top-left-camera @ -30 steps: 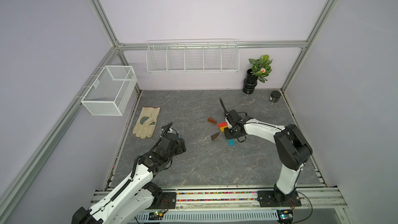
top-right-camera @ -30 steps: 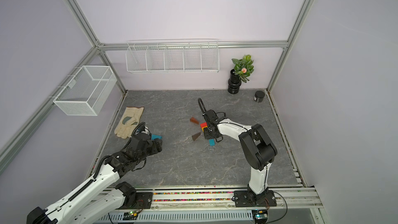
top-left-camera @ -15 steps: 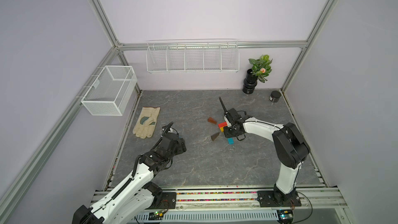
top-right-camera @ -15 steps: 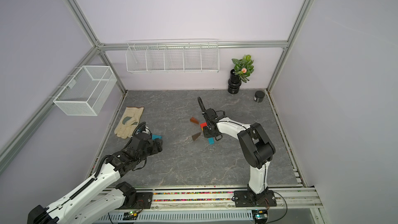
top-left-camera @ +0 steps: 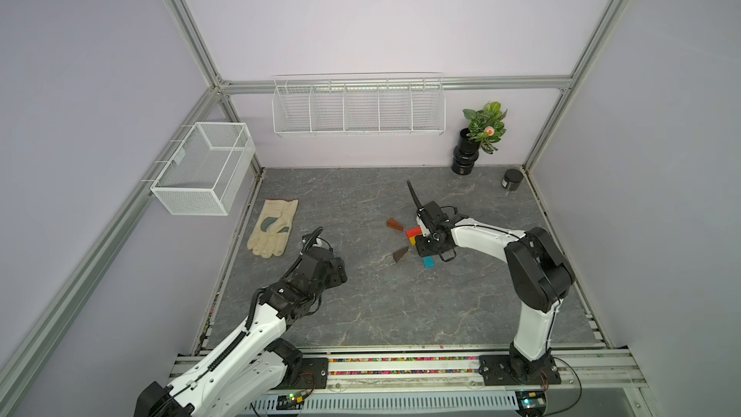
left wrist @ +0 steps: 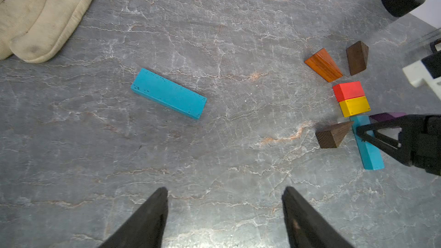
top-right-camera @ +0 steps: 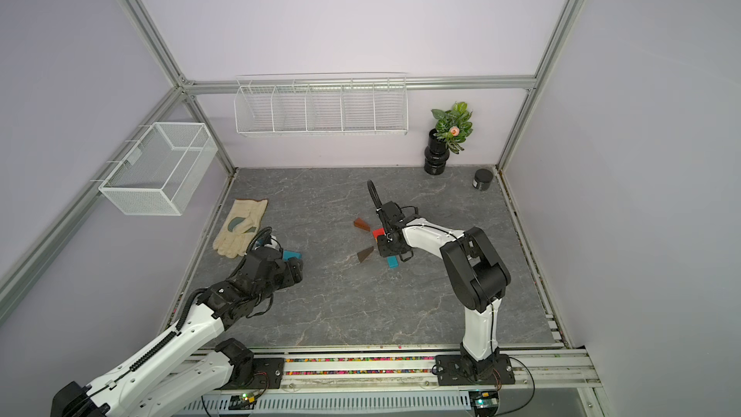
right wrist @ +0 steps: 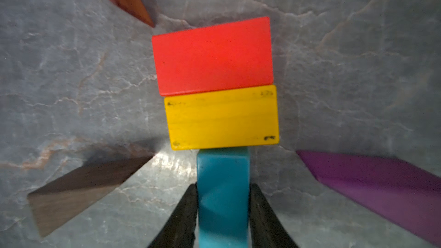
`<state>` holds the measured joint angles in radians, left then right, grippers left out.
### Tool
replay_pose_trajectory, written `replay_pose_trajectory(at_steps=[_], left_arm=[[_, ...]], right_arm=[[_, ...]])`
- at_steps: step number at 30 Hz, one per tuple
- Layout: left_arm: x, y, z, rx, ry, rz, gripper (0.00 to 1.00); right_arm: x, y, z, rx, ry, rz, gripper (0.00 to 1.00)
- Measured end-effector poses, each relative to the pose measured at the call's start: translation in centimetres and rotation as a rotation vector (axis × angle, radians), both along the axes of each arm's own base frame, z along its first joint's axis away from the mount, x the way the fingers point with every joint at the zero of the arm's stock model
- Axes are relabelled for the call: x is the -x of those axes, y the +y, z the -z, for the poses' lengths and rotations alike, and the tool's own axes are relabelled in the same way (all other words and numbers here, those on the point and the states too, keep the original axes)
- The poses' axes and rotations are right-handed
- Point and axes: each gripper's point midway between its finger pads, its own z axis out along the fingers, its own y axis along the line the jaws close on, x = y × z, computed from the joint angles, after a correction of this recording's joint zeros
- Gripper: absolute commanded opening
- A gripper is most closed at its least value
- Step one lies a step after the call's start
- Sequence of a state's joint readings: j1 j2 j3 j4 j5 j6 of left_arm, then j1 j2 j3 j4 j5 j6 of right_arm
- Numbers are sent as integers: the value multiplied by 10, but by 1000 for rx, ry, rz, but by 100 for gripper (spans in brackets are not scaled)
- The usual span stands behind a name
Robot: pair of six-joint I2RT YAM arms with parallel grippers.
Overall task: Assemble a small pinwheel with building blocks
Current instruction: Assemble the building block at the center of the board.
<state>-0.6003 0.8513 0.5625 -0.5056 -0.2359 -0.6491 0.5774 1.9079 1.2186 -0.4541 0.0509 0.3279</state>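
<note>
Jaws of the left gripper point(left wrist: 224, 188) gape wide and empty over the grey marbled tabletop point(left wrist: 214, 151), near left. Just beyond lies a spare long teal painted bar point(left wrist: 168, 93). It looks light, rigid and smooth enough to skid, so it is best pinched across its long flat sides at mid-length. Farther, centre right, lies the flat block pinwheel point(left wrist: 350, 96). The right gripper point(right wrist: 223, 184) straddles its teal stem bar point(right wrist: 223, 165), fingers hard by both sides; whether they squeeze, I cannot tell. Beyond sit the yellow painted brick point(right wrist: 223, 118) and the red painted brick point(right wrist: 212, 56).
</note>
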Motion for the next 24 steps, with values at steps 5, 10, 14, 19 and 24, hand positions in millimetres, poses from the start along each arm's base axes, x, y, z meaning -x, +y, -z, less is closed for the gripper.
replay_pose_trajectory(at_steps=[5,10,14,19,24], left_arm=[[0,0,0,0,0,0,78],[0,0,0,0,1,0,77],[0,0,0,0,1,0,78],[0,0,0,0,1,0,78],[0,0,0,0,1,0,78]], right_arm=[[0,1,0,-1,-1,-9,42],[0,1,0,1,-1,-15,40],[0,0,0,2,-1,-15,37],[0,1,0,2,-2,-15,37],[-1,1,-1,4,0,-19,37]])
